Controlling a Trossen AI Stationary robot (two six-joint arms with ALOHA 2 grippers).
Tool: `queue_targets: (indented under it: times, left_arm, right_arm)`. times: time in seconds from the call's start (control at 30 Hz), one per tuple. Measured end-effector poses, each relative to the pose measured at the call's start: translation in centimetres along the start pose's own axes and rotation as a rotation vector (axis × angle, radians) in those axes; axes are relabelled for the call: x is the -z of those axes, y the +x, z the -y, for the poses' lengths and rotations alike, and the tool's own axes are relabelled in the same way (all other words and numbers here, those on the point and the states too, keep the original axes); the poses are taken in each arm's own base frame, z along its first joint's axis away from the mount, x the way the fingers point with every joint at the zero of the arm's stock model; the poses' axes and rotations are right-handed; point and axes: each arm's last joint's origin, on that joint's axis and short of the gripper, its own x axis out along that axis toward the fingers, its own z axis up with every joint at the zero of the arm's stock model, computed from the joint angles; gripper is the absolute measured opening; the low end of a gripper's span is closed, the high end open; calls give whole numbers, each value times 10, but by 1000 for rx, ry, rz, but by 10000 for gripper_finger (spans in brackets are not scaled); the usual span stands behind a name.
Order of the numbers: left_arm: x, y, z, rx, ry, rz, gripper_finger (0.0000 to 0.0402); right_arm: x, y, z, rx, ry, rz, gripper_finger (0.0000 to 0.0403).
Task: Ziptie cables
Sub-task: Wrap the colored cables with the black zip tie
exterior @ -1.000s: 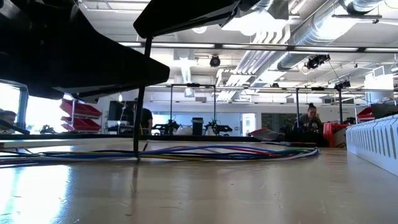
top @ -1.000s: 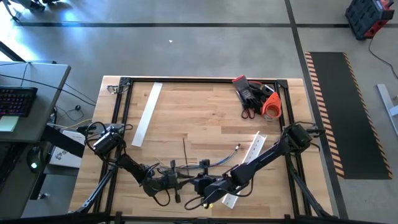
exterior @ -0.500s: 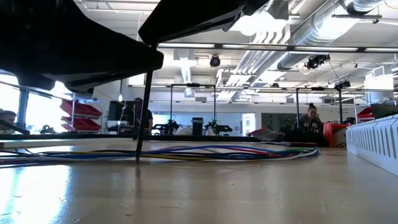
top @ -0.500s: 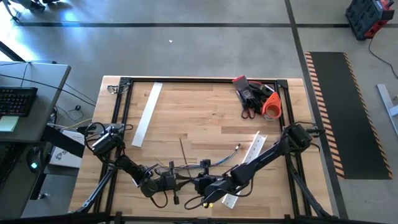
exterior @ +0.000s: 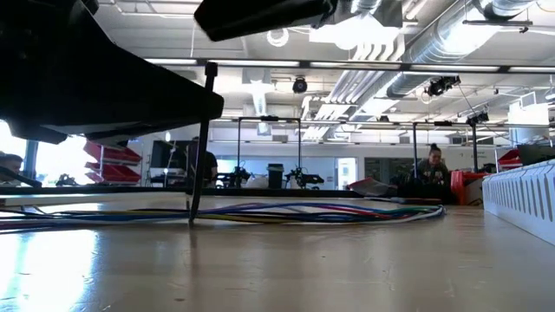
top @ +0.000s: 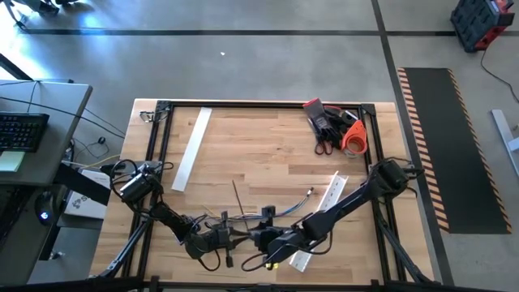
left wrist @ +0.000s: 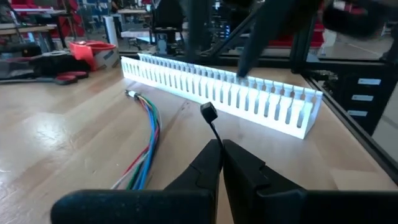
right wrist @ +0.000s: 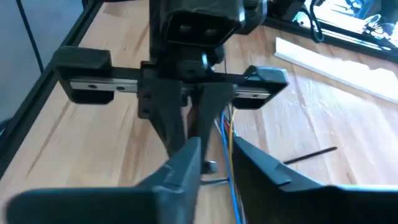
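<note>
cables [top: 272, 212] are lying in a long curve across the near part of the desk [top: 268, 146], at about 6 o'clock in the high view, their free end reaching toward 4 o'clock by a slotted white channel [top: 331, 201]. in the low view the cables [exterior: 286, 211] are running flat along the wood, with a thin black zip tie [exterior: 199, 143] standing up from them. the left tool [top: 220, 237] is sitting low at 7 o'clock, its fingers pressed together on the zip tie [left wrist: 210, 122], whose square head is poking up above the tips in the left wrist view. the right tool [top: 261, 237] is facing it just beside, at 6 o'clock, its fingers [right wrist: 186, 163] standing slightly apart over the coloured wires and holding nothing that can be made out. both tools are crowding the near edge of the desk. a second white channel strip [top: 191, 148] is lying at 10 o'clock, and a red, black and orange tool heap [top: 334, 127] is sitting in the far corner at 2 o'clock. the middle and far parts of the wood are lying open between them. a black frame [top: 162, 130] is rimming the desk.
</note>
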Motion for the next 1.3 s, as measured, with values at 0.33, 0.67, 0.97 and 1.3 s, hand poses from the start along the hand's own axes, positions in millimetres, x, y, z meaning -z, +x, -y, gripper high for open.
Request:
queue_targets:
  times: [0.33, 0.67, 0.97, 1.3]
  left_arm:
    - [9, -8, 6, 91, 66, -69, 0]
    - [14, -12, 9, 132, 106, -105, 0]
    - [15, -12, 9, 140, 102, -119, 0]
    - [15, -13, 9, 143, 98, -119, 0]
  right_arm:
    - [15, 21, 47, 23, 186, -34, 182]
    - [92, 89, 145, 25, 577, -70, 205]
    - [115, 123, 168, -192, 667, -1, 221]
    - [115, 123, 153, -253, 593, -6, 133]
